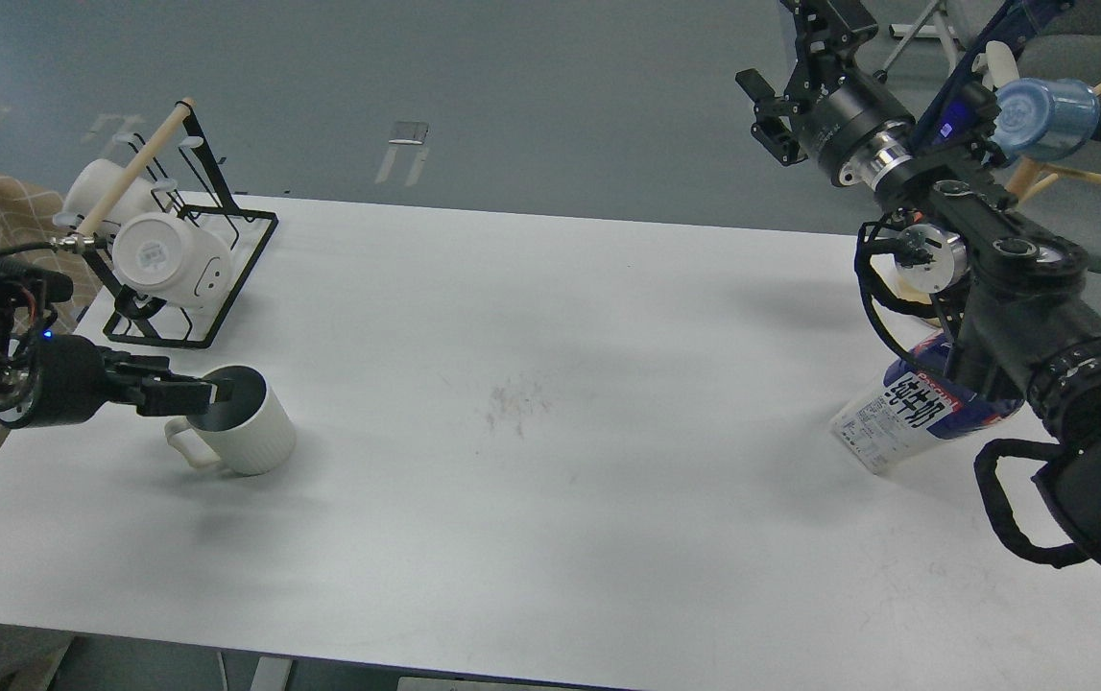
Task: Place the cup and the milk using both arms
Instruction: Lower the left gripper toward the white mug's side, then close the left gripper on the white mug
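Observation:
The cup (248, 440), an off-white ribbed mug with a dark inside, stands upright on the left of the white table (550, 403), handle toward the front left. My left gripper (216, 392) comes in low from the left. Its dark tips reach over the cup's left rim and I cannot tell its two fingers apart. The milk (907, 415), a blue and white carton with black characters, stands upright at the table's right. My right forearm hides its top and cap. My right gripper (785, 72) is high at the back right, open and empty, far above the milk.
A black rack (187, 288) with smooth white mugs stands at the back left, just behind the cup. A wooden mug tree with a blue mug (1049, 106) stands at the back right, beside my right arm. A faint smudge (516, 398) marks the table's middle.

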